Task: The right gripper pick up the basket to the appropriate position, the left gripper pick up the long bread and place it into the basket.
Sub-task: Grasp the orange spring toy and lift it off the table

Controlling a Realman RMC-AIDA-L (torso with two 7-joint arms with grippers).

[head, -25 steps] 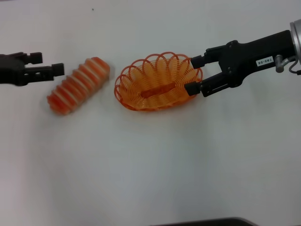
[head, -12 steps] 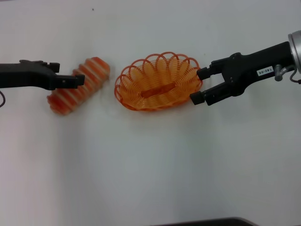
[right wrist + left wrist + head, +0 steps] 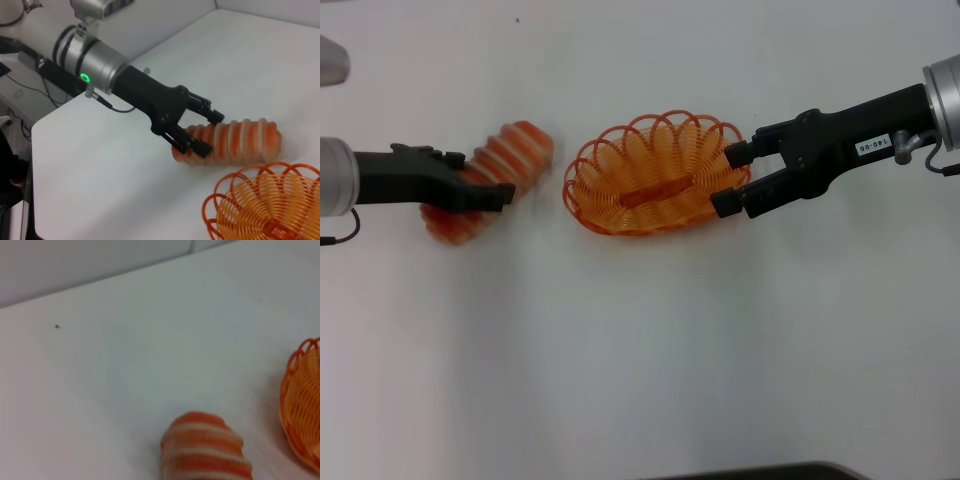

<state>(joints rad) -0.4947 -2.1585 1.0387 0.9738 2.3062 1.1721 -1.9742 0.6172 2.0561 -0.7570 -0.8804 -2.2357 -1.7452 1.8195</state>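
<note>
You're looking at two black arms w/ silver cylindrical wrist sections. Right end effector [image 3: 726, 179] is wearing a small white label w/ printed nos. Left end effector [image 3: 208, 133] is showing no label; a green light is glowing on its silver collar, thin black cable hanging beneath.

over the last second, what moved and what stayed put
The left pincer slid toward the basket and now straddles the long bread, one finger on each side, open, not yet closed on it. The right pincer backed off slightly, then returned, open above the basket's rim. Bread and basket stayed where they were on the table.
</note>
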